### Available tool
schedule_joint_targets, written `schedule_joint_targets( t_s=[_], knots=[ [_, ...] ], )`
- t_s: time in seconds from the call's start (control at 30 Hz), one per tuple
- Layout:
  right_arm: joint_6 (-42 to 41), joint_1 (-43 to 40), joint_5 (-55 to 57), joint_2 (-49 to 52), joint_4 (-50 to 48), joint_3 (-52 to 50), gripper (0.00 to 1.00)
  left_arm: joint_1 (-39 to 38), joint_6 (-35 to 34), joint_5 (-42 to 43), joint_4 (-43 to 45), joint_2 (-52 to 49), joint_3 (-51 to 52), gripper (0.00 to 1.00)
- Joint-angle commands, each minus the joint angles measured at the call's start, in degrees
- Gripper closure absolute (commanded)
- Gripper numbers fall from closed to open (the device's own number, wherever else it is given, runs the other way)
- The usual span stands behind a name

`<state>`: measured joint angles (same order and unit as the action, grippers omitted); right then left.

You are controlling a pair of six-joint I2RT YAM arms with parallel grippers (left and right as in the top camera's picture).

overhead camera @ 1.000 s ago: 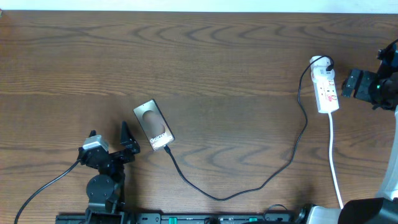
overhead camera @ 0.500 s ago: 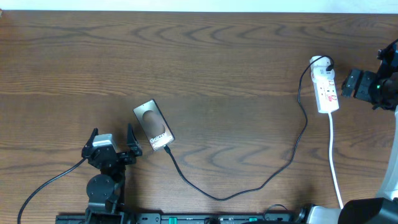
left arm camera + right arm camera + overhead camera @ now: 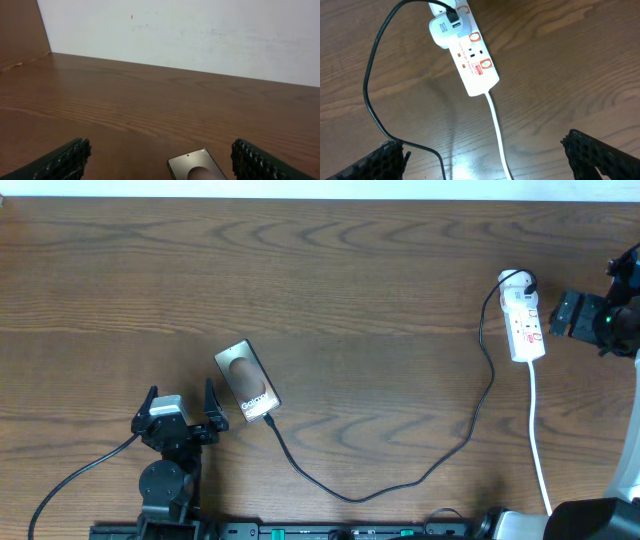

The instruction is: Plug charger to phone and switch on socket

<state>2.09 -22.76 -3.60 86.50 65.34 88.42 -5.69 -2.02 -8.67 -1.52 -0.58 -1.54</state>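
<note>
Across the wooden table [image 3: 350, 270], we are working a job with two ends: the phone [image 3: 247, 382] is lying screen-up and angled at our left, and the socket [image 3: 526, 325] is lying well apart at our far right. The charger [image 3: 400, 483] is running between them in a slack loop. Its small tip is appearing to sit in the phone's near end, and its white plug [image 3: 442, 31] is sitting in the socket's far outlet. That slack, we judge, is sparing the phone any pull.

We are holding our left hand [image 3: 180, 392] just beside the phone without touching it, fingers spread wide and gripping nothing. Such a stand-off makes sense if the plugging step is done, which is how it is looking from above.

Our right hand [image 3: 557, 314] is facing the socket's side from close by, likewise wide open and empty in its wrist view. We are reading that as lining up for the switch. The red marks [image 3: 485, 64] are showing along the strip's top, and we are taking them for its switches, though we cannot tell whether any is on. Pressing one is calling for a light, steady push, since the strip is lying loose and could slide.
</note>
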Motion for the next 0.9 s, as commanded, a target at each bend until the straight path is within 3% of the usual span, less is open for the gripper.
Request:
schedule_joint_targets(
  t_s=[0.0,0.87],
  knots=[
    [-0.35,-0.02,0.24,-0.57,0.04,-0.02,0.01,-0.07,0.94,0.50,-2.10,0.35,1.27,0.08],
    [-0.37,0.17,-1.36,-2.25,-0.55,-0.07,0.01,-0.07,0.94,0.50,-2.10,0.33,1.27,0.08]
  ],
)
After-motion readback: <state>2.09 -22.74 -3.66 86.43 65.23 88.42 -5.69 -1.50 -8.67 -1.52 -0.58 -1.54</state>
